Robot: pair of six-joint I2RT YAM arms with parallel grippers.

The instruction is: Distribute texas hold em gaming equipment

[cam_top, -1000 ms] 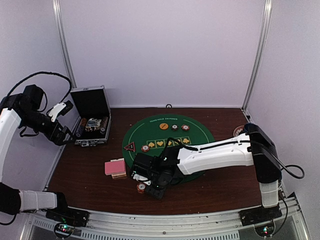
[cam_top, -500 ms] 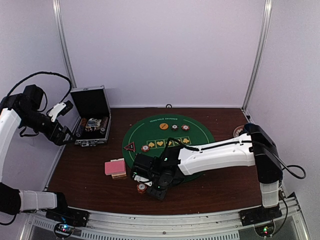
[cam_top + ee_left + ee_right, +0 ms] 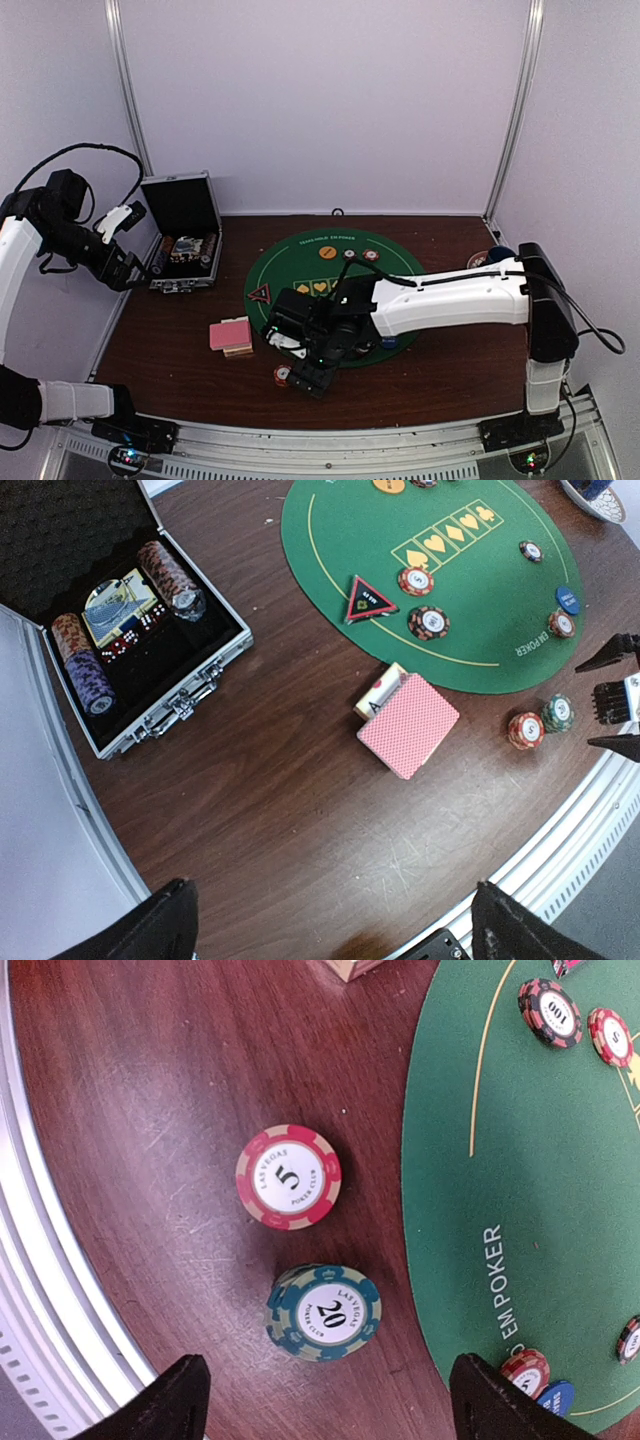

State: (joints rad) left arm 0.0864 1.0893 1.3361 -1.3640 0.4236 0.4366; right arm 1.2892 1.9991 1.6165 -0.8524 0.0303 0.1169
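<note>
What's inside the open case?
Chip rows lie along both sides of the case, with a printed packet between them. Foam lines the lid. Anything beneath the packet is hidden.

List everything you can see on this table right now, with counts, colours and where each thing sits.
Mat: one, green, round, mid-table.
Case: one, black with silver edge, open, left of the mat.
Card deck: one, pink-backed, on the wood by the mat's near-left edge.
Red triangle: one, at the mat's left edge.
Chips on the mat: several, red-white and dark.
Red 5 chip: one, on the wood off the mat.
Green 20 chip: one on top, possibly stacked, beside the red one.
Blue disc: one, near the mat's near edge.
Orange disc: one, far side of the mat.
Plate: one, patterned, far right.
Left pincer: open, raised at the left.
Right pincer: open, over the two loose chips.
</note>
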